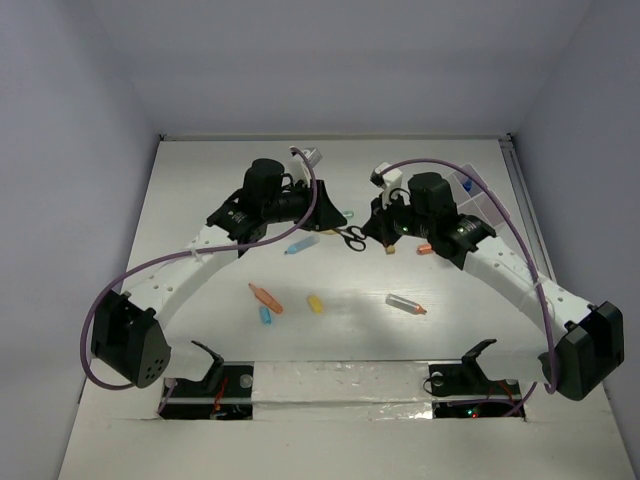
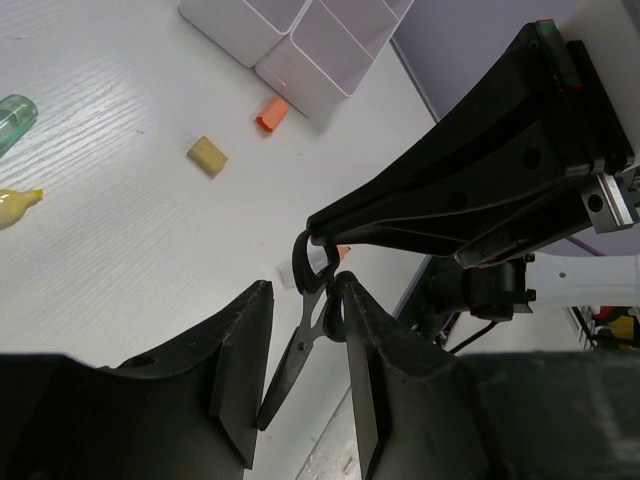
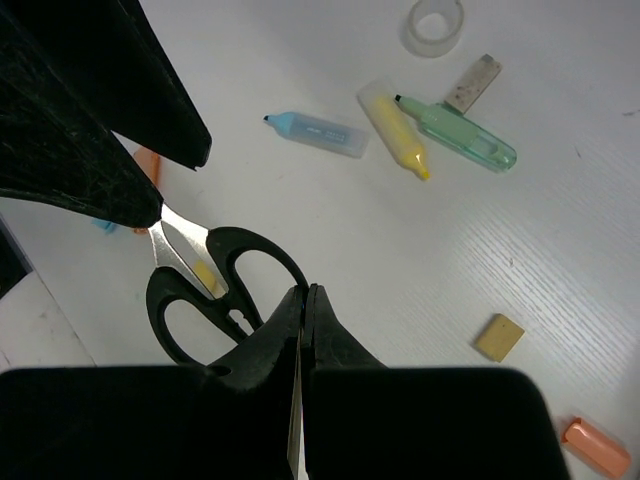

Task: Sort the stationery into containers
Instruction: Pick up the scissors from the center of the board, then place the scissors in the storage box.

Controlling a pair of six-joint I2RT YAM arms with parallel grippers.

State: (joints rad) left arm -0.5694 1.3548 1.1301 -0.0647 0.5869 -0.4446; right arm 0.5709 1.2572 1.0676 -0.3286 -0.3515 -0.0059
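Black-handled scissors (image 1: 352, 238) hang above the table between both grippers. My right gripper (image 3: 303, 292) is shut on one handle ring of the scissors (image 3: 215, 280). My left gripper (image 2: 303, 287) is open, with the scissors (image 2: 305, 330) lying slantwise between its fingers. The clear-white divided tray (image 1: 480, 205) stands at the far right, a blue-capped piece (image 1: 466, 185) in it. On the table lie a blue pen (image 3: 318, 133), a yellow highlighter (image 3: 395, 130), a green highlighter (image 3: 460, 140), a clear tape ring (image 3: 434, 25), a tan eraser (image 3: 498, 337) and an orange cap (image 3: 595, 447).
Nearer the arm bases lie an orange pen (image 1: 265, 297), a blue cap (image 1: 265, 316), a yellow piece (image 1: 316, 304) and a grey pen with an orange tip (image 1: 404, 304). The two arms meet over the table's far middle. The tray's corner (image 2: 300, 40) shows in the left wrist view.
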